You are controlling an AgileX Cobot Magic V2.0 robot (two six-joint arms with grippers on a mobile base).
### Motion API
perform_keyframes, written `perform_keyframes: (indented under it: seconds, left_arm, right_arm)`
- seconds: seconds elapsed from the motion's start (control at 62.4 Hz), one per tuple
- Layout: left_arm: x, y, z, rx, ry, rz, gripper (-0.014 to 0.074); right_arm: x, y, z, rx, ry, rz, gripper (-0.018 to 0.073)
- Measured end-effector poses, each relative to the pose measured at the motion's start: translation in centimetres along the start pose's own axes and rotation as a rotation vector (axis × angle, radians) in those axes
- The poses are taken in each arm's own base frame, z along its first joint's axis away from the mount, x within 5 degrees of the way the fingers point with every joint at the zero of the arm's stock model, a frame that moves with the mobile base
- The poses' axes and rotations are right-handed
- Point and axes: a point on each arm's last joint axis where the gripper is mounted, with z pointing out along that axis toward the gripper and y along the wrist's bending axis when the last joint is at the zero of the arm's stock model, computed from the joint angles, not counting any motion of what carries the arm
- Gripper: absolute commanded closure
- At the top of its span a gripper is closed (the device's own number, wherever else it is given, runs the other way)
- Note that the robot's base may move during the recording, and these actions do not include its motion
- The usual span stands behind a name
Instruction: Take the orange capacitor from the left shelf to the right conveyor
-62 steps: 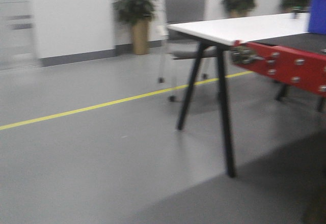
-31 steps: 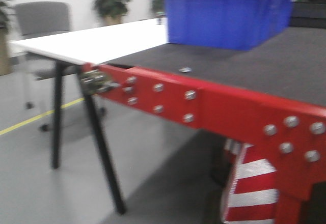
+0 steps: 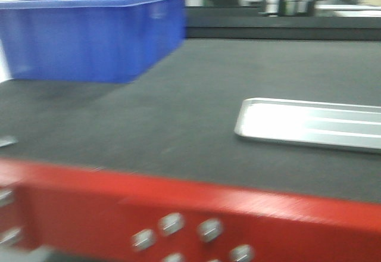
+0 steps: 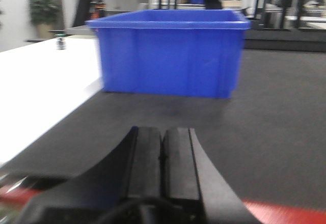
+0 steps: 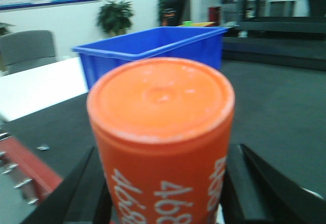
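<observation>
In the right wrist view my right gripper [image 5: 164,186] is shut on the orange capacitor [image 5: 162,132], an orange cylinder with white "4680" print, held upright between both black fingers above the conveyor's near edge. The right conveyor [image 3: 178,107] is a dark-grey belt with a red front edge, filling the front view; a shallow steel tray [image 3: 309,122] lies on it at the right. In the left wrist view my left gripper [image 4: 162,135] is shut and empty, its pads together over the belt [image 4: 275,112]. The left shelf is out of view.
A blue plastic bin [image 3: 89,36] stands on the belt at the back left; it also shows in the left wrist view [image 4: 168,53] and the right wrist view [image 5: 153,48]. A white table [image 4: 41,86] adjoins the belt's left side. A grey chair [image 5: 25,48] and potted plants stand beyond.
The front view has swung right and closed in: from floor and table legs, to the conveyor's red corner, to the belt with bin and steel tray filling the frame.
</observation>
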Motion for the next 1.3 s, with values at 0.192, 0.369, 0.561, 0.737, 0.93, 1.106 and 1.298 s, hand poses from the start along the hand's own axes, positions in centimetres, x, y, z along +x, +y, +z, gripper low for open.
perform_keyframes:
  seconds: [0.192,0.369,0.561,0.737,0.93,1.106,1.298]
  left_arm:
    - [0.0,0.0,0.0,0.0,0.0,0.0,0.0701]
    - [0.0,0.0,0.0,0.0,0.0,0.0,0.0701]
    - [0.0,0.0,0.0,0.0,0.0,0.0,0.0701]
    - [0.0,0.0,0.0,0.0,0.0,0.0,0.0701]
    - [0.0,0.0,0.0,0.0,0.0,0.0,0.0701]
    - [-0.1,0.0,0.0,0.0,-0.006,0.0,0.0701]
    - [0.0,0.0,0.0,0.0,0.0,0.0,0.0701]
  right_arm:
    - [0.0,0.0,0.0,0.0,0.0,0.0,0.0502]
    - [0.0,0.0,0.0,0.0,0.0,0.0,0.0502]
    - [0.0,0.0,0.0,0.0,0.0,0.0,0.0502]
    - [0.0,0.0,0.0,0.0,0.0,0.0,0.0502]
    - [-0.7,0.3,0.0,-0.029,-0.072,0.006,0.0502]
    - [-1.6,0.7,0.0,-0.072,-0.171,0.016,0.0502]
    - [-1.4,1.3,3.6,-0.082,-0.061,0.028,0.0502]
